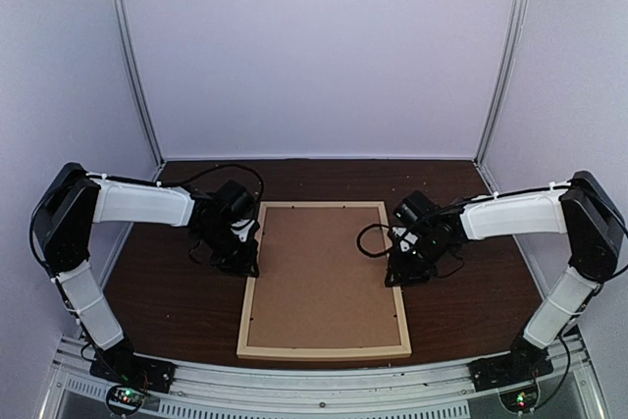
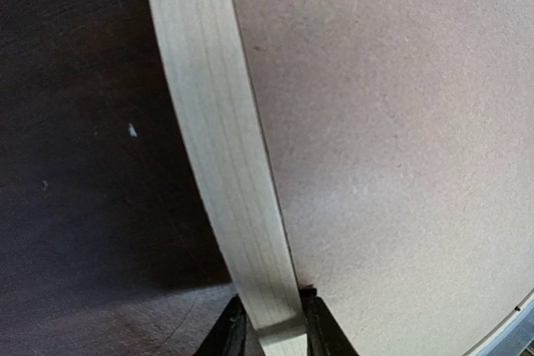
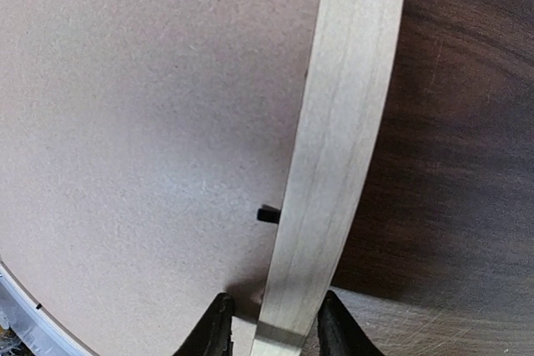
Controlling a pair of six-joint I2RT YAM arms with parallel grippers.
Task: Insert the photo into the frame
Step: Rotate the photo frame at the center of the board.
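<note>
The frame (image 1: pixel 324 351) lies flat in the middle of the dark wooden table (image 1: pixel 167 291), between the two arms, with its long sides running from near to far; its near short strip sits close to the table's near edge. Its back faces up, and a brown backing board (image 1: pixel 324 272) fills the opening inside the pale wood strips.

The left gripper (image 1: pixel 240 260) is down at the frame's left long strip, about halfway along; in the left wrist view its two dark fingers (image 2: pixel 229 335) stand one on each side of the strip and lie against the wood with no gap showing, so the gripper is closed narrowly on that strip. There the table is to the left of the strip and the backing board to its right.

The right gripper (image 1: pixel 402 272) is down at the right long strip, about halfway along; in the right wrist view its fingers (image 3: pixel 215 329) straddle the strip, the one on the table side touching the wood, the one on the board side a little apart from it with a sliver of board showing between; the gripper is part open around the strip and not clamped on it. A small black tab (image 3: pixel 268 214) juts from the strip's inner edge onto the backing board, just beyond the fingers.
</note>
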